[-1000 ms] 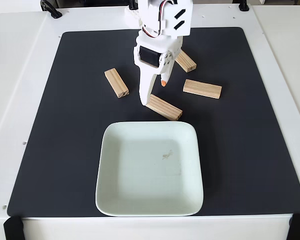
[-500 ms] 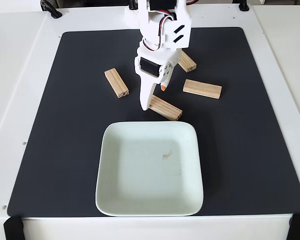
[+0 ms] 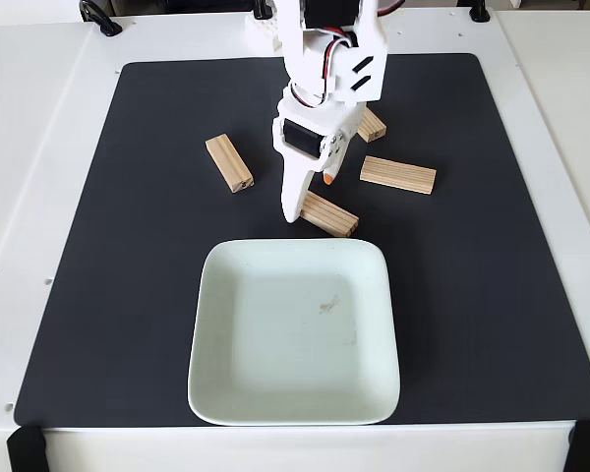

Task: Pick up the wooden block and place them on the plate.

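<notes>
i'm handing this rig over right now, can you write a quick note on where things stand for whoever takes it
End effector: open, tips down over the wooden block nearest the plate, one finger at its left end; nothing gripped.
Blocks: all four lie on the black mat. One at left, one at right, one partly hidden behind the arm.
Plate: in front of the blocks, no block on it.
Done: no block placed.
Left: grip the near block, move it onto the plate, then the other three.
</notes>
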Action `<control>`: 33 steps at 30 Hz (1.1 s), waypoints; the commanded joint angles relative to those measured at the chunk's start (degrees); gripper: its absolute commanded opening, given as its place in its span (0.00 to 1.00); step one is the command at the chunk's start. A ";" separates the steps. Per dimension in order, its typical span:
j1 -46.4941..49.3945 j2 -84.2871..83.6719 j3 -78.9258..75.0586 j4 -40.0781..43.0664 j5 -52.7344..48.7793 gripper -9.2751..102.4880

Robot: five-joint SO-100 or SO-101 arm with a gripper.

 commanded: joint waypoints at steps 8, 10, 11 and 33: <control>0.00 -0.35 -4.66 -0.53 0.53 0.37; -0.09 -1.14 -5.98 -0.53 0.53 0.37; -0.09 -1.93 -6.68 -0.44 0.53 0.37; -2.55 -5.01 -8.88 -0.09 4.57 0.28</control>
